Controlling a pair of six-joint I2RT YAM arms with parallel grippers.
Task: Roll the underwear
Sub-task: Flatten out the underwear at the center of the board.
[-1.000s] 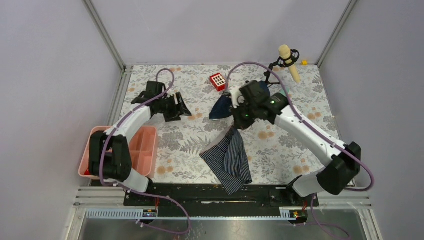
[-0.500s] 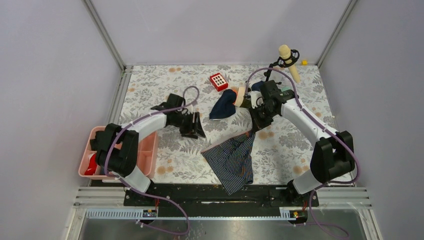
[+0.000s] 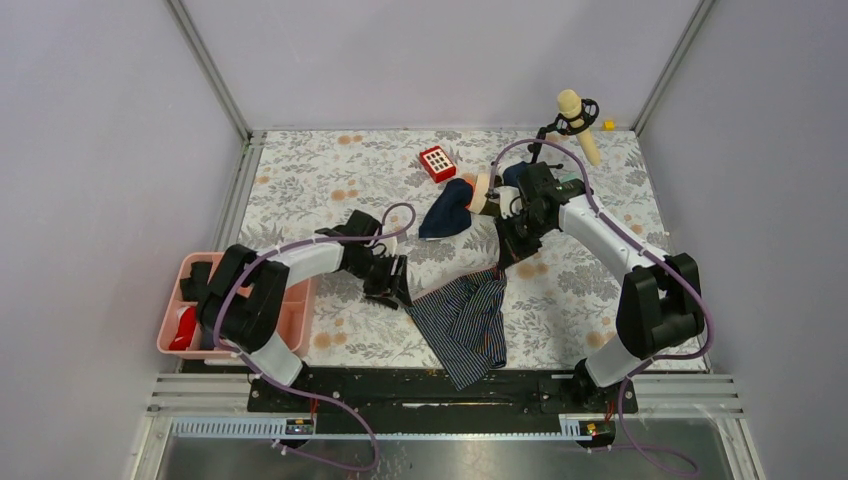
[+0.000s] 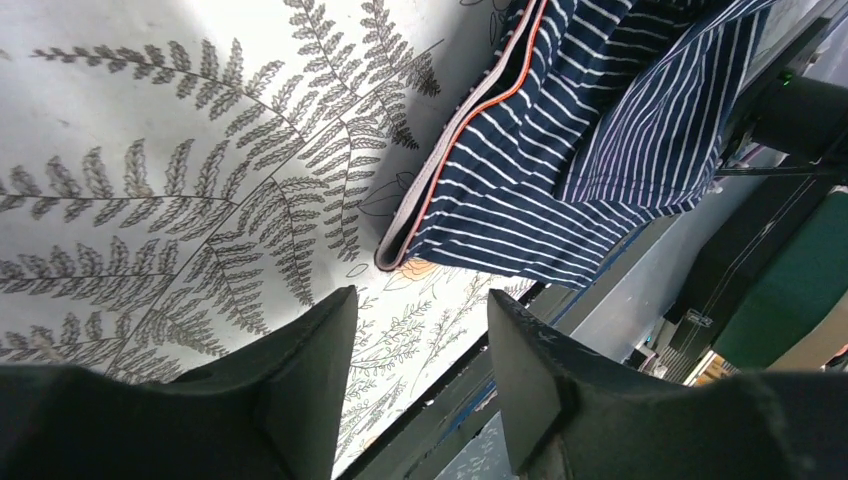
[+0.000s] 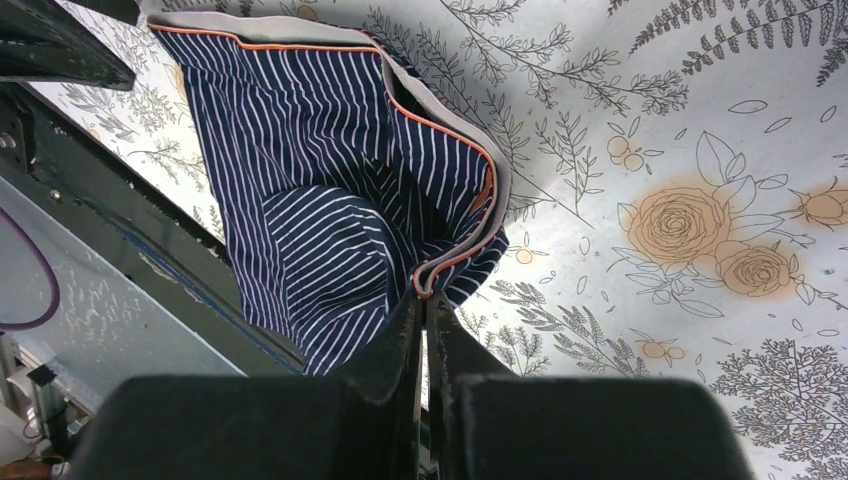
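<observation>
Right fingers point(image 5: 395, 350) are clamped on the single underwear point(image 3: 462, 320); left fingers point(image 4: 310, 380) stand apart, empty.

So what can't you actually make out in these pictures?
Pink tray: top view, the left arm covers most of it.
Underwear: left wrist view, the picture's top edge cuts it off.
Small red box: top view, markings too small to read.
Tan garment: top view, the right arm hides most of it.
</observation>
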